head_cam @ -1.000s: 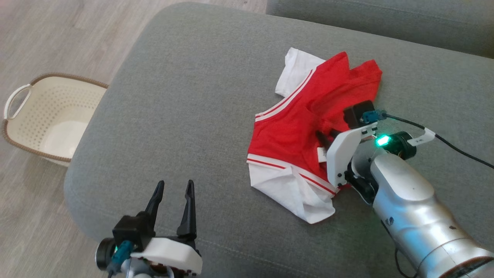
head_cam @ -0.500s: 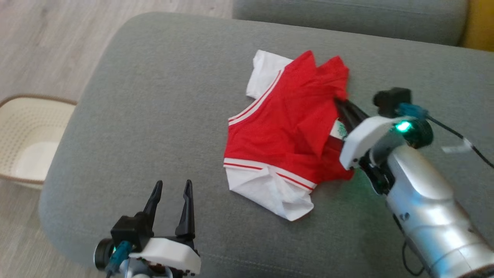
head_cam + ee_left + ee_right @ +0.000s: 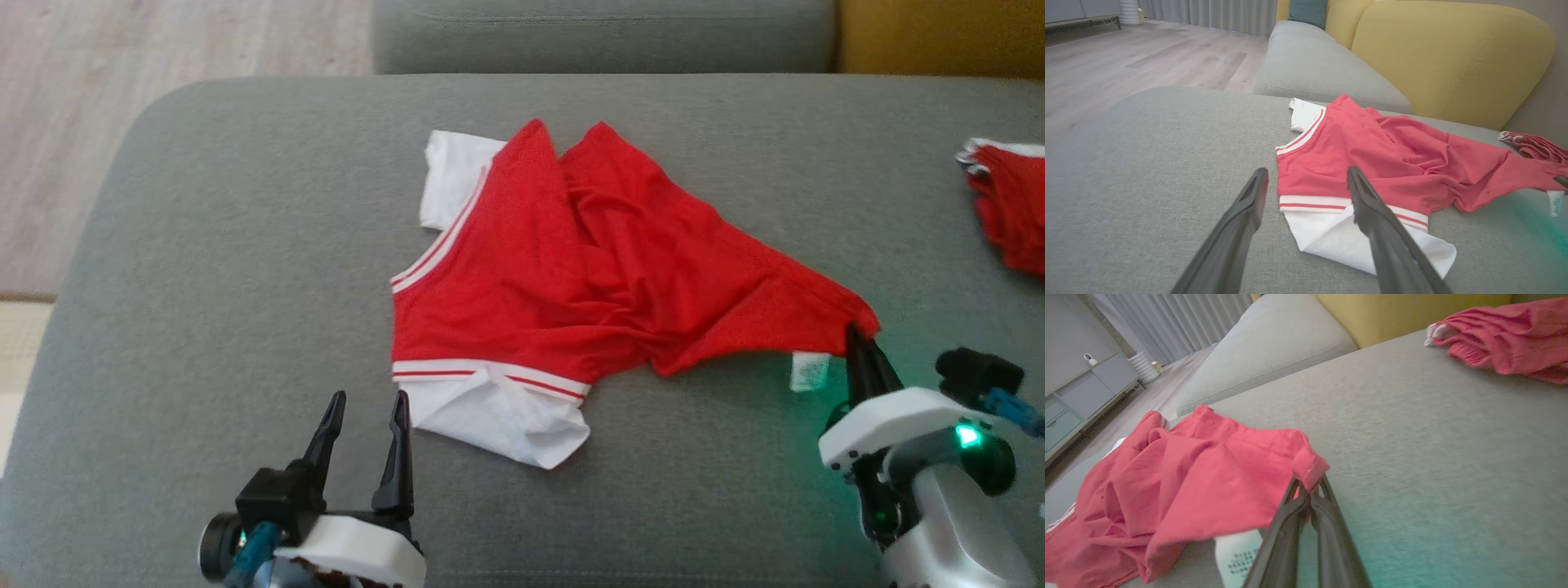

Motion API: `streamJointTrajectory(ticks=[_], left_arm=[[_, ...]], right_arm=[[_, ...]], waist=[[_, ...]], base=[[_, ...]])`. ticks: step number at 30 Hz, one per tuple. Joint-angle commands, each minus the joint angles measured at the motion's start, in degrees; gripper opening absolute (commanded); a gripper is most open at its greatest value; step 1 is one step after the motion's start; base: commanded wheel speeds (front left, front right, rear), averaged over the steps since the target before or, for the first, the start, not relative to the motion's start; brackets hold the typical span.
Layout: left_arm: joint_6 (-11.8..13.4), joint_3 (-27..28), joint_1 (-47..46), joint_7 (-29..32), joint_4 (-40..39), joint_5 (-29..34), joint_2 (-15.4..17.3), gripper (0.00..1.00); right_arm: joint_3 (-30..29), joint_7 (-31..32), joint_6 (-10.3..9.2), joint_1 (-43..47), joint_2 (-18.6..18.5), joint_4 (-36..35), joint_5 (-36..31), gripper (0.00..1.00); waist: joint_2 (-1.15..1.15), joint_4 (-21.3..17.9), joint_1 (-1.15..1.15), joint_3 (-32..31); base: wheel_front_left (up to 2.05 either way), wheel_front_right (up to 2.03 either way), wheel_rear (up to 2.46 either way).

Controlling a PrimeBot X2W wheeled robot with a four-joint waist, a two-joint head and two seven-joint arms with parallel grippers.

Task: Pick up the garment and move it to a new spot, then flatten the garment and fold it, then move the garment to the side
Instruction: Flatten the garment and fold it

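My right gripper (image 3: 857, 333) is pinched tight on the red hem corner of the red and white T-shirt (image 3: 555, 278). In the right wrist view the two fingers meet on that folded edge (image 3: 1308, 486), and the white label (image 3: 808, 371) hangs just beside them. My left gripper (image 3: 369, 400) is parted and holds nothing, hovering near the front of the grey sofa cushion (image 3: 245, 245), just left of the shirt's white sleeve. The shirt lies around the middle of the cushion, its other white sleeve toward the far side. There is broad bare fabric to its left and along the front, and a smaller bare stretch to its right before a second red garment (image 3: 1008, 196) near the right edge. The cushion's left edge rounds off above the wood floor (image 3: 163, 49), and its far edge meets another grey seat and a yellow backrest (image 3: 939, 33). A second ago the shirt was bunched, with its right half folded over on itself and my right gripper down among the folds. Now that half is drawn out to the right into a long point ending at my fingers. The head camera has swung right too, so the whole scene sits further left.
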Motion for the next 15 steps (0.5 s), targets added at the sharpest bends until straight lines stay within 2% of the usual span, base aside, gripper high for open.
streamJointTrajectory(ticks=[1, 11, 12, 13, 14, 15], left_arm=[[-0.15, 2.16, -1.69, -0.71, -2.10, 0.58, -0.31, 1.00], [-0.51, 2.93, -2.40, -0.71, -1.75, 1.08, 0.04, 1.00], [-0.51, 3.03, -2.52, -0.71, -1.62, 1.08, 0.11, 1.00], [-0.57, 3.09, -2.79, -0.71, -1.41, 1.10, 0.20, 1.00], [-0.64, 3.17, -3.16, -0.71, -1.11, 1.10, 0.30, 1.00], [-0.71, 3.30, -3.57, -0.71, -0.73, 1.05, 0.42, 1.00]], right_arm=[[-0.03, -0.31, -0.05, -0.92, 0.53, -2.70, -1.16, 0.00], [-9.73, 2.14, -0.05, 2.49, 3.71, -8.48, -7.41, 0.00], [-10.42, 2.15, -0.05, 2.60, 3.80, -8.71, -7.87, 0.09], [-11.04, 2.20, -0.05, 2.70, 3.87, -8.79, -8.38, 0.35], [-11.58, 2.28, -0.05, 2.77, 3.92, -8.80, -8.76, 0.55], [-12.10, 2.27, -0.05, 2.83, 3.96, -8.82, -8.97, 0.90]], waist=[[0.00, -1.80, 0.00, 0.08], [0.00, -6.37, 0.00, 0.48], [0.00, -6.72, 0.00, 0.58], [0.00, -6.95, 0.00, 0.61], [0.00, -7.16, 0.00, 0.58], [0.00, -7.36, 0.00, 0.50]], base=[[0.00, 0.00, 0.00], [0.00, 0.00, 0.00], [0.00, 0.00, 0.00], [0.00, 0.00, 0.00], [0.00, 0.00, 0.00], [0.00, 0.00, 0.00]])
